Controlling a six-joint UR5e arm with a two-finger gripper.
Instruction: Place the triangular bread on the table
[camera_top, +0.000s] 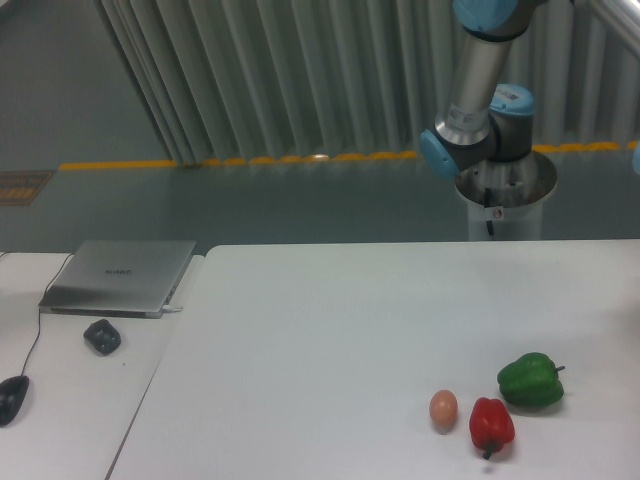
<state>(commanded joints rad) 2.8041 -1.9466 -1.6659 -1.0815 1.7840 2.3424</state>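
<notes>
The triangular bread is out of view. The large white table (330, 340) fills the lower middle and right of the camera view. Only the arm's base and lower joints (480, 110) show, standing behind the table's far edge at the upper right. The arm runs up and off the frame, and the gripper is out of view.
A green pepper (530, 381), a red pepper (491, 425) and a small tan egg (443, 409) lie near the table's front right. To the left, a smaller white desk (70, 400) carries a grey laptop (120, 276), a dark small object (102, 336) and a black mouse (11, 398).
</notes>
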